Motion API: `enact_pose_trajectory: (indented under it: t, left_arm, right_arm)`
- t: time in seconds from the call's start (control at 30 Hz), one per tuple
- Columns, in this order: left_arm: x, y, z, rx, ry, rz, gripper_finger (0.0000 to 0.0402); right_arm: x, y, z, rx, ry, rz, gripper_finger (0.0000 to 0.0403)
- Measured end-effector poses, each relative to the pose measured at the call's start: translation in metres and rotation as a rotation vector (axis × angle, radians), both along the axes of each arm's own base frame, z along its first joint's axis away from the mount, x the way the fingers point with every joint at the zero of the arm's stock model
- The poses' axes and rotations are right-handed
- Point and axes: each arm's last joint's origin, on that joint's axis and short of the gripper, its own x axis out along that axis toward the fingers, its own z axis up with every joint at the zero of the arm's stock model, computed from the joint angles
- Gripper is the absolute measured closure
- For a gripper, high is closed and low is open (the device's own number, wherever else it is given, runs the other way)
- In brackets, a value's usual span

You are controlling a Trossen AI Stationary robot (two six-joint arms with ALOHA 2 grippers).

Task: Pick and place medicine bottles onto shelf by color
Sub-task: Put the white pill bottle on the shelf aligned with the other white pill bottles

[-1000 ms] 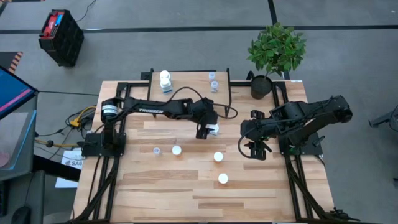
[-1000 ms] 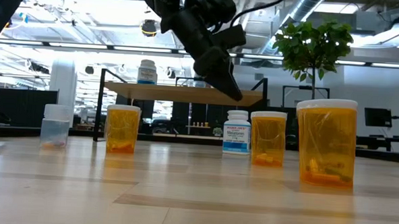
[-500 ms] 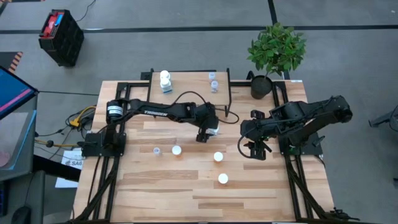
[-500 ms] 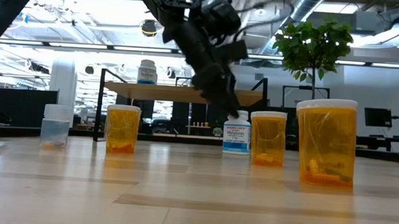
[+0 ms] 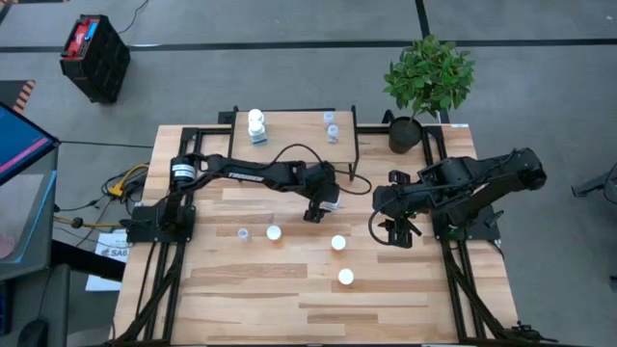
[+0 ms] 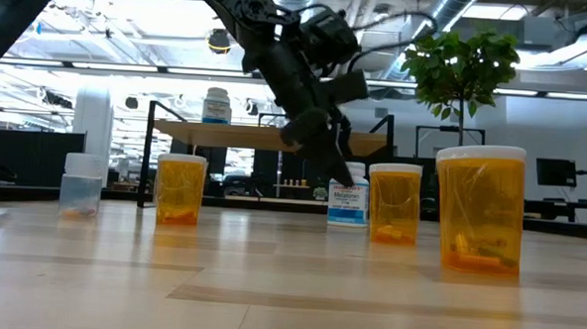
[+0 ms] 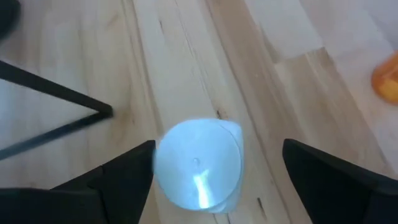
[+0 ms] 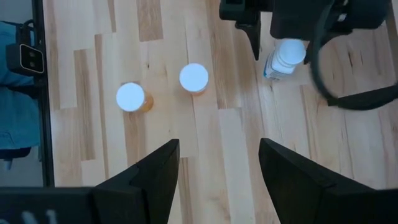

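White med bottle (image 7: 198, 167), round cap, upright btwn open left gripper (image 7: 211, 171) fingers.

A leafy green plant in a dark pot (image 5: 427, 79) stood at the far right corner of the light slatted wooden tabletop (image 5: 260, 304). A black crate with red contents (image 5: 93, 56) sat on the grey floor (image 5: 540, 87). A blue-and-pink screen (image 5: 17, 143) showed at the left edge.

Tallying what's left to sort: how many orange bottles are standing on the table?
3: one left of centre, one right of it, one nearest the front edge. None looks hidden.
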Motion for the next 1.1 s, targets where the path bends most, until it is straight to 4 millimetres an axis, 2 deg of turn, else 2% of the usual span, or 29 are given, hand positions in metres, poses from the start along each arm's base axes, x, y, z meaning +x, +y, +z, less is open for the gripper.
enact_pose_trajectory:
  t: [0.13, 0.47, 0.6, 0.67, 0.83, 1.0, 1.1]
  left_arm:
    - [-0.001, -0.003, -0.002, -0.012, 0.015, -0.013, 0.0112]
    - [-0.001, -0.006, 0.000, -0.058, 0.017, 0.035, 0.0249]
    - [-0.011, -0.008, 0.011, -0.097, 0.062, 0.063, 0.0259]
    - [-0.017, -0.009, 0.024, -0.147, 0.085, 0.081, 0.0259]
    - [-0.039, -0.014, 0.073, -0.187, 0.108, 0.053, 0.0243]
    - [-0.077, -0.015, 0.121, -0.124, 0.110, 0.025, 0.0251]
    - [-0.103, -0.010, 0.149, -0.095, 0.082, 0.067, 0.0256]
  right_arm:
    - [0.000, 0.000, 0.000, 0.000, 0.000, 0.000, 0.0159]
    - [0.000, 0.000, 0.000, 0.000, 0.000, 0.000, 0.0159]
    - [0.000, 0.000, 0.000, 0.000, -0.001, 0.000, 0.0159]
    - [0.000, 0.000, 0.000, -0.001, 0.001, 0.000, 0.0159]
    - [0.000, 0.000, 0.000, 0.001, -0.004, 0.000, 0.0159]
    - [0.001, 0.000, 0.000, 0.002, -0.010, 0.000, 0.0159]
    - [0.001, 0.000, 0.001, 0.004, -0.016, 0.000, 0.0159]
